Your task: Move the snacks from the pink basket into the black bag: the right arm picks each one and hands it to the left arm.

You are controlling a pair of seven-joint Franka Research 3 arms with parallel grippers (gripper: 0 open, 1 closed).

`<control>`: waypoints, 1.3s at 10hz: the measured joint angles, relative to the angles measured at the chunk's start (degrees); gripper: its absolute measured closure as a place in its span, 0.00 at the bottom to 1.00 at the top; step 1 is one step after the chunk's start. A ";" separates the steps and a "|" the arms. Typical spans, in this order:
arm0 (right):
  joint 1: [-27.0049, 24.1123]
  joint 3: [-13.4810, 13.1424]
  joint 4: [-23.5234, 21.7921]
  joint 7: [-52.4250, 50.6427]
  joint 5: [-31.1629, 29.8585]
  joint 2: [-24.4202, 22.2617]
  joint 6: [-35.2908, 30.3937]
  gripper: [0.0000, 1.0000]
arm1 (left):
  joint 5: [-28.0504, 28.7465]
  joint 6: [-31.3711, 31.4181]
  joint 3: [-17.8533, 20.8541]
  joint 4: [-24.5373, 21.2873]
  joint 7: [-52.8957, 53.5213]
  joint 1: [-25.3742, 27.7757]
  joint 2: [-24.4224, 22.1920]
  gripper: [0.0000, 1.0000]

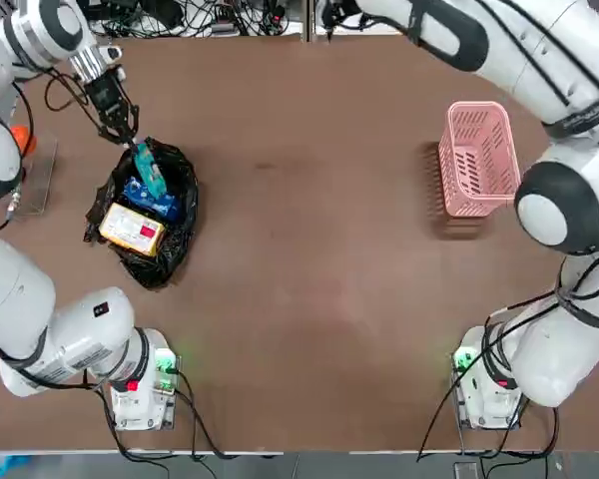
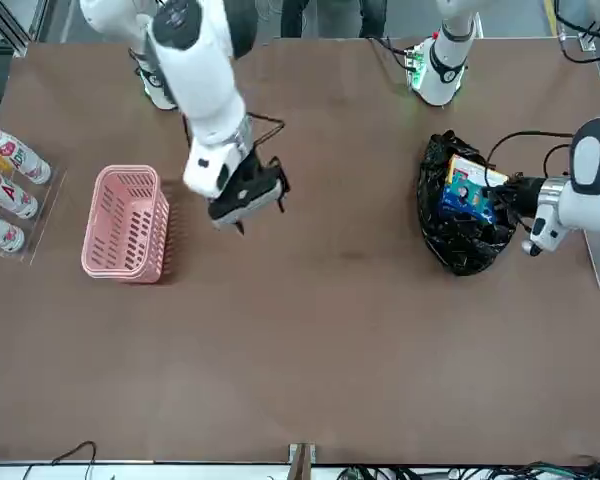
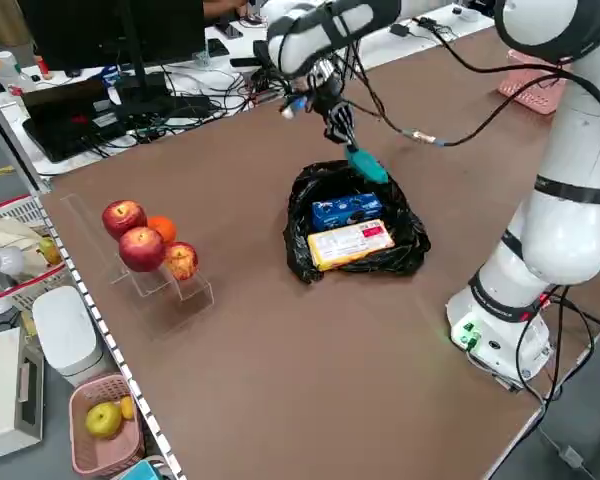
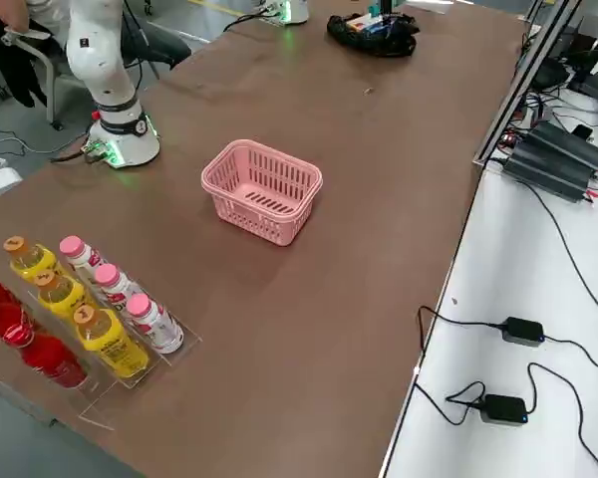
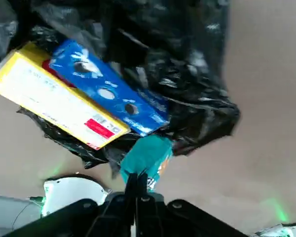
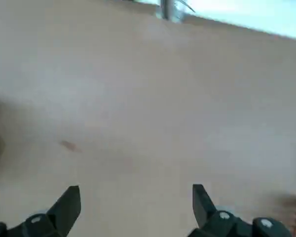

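Observation:
The black bag point(image 1: 150, 225) lies open at the table's far left, with the blue packet point(image 1: 152, 200) and the yellow-orange packet point(image 1: 132, 230) lying inside. My left gripper point(image 1: 120, 125) hangs just beyond the bag's far edge, shut on the small teal-green packet point(image 1: 148, 166), which dangles over the bag's mouth. In the left wrist view the teal-green packet point(image 5: 144, 157) is pinched in the left gripper point(image 5: 138, 185). The pink basket point(image 1: 476, 158) stands empty at the right. My right gripper point(image 2: 245, 195) hovers open above bare table beside the basket point(image 2: 128, 222), with nothing between its fingers point(image 6: 66, 205).
White bottles point(image 2: 5, 180) stand in a clear rack at the table edge on my right. Apples and an orange point(image 3: 145, 245) sit on a clear stand at the left edge. Both arm bases point(image 1: 140, 384) occupy the near corners. Bare brown table lies between bag and basket.

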 joint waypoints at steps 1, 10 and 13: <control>-2.65 -0.20 -3.81 0.00 -0.06 -2.79 -3.09 0.00 | 0.32 0.13 0.02 -0.41 0.62 1.75 -0.01 0.92; -30.28 -0.58 -18.82 -13.38 -1.88 -11.44 -11.66 0.00 | 0.34 -1.74 -0.79 12.26 3.29 2.68 -2.98 0.00; -31.96 -0.53 -21.00 -13.19 -2.15 -15.73 -14.59 0.00 | 0.35 -4.24 -0.89 19.20 3.42 2.67 -7.39 0.00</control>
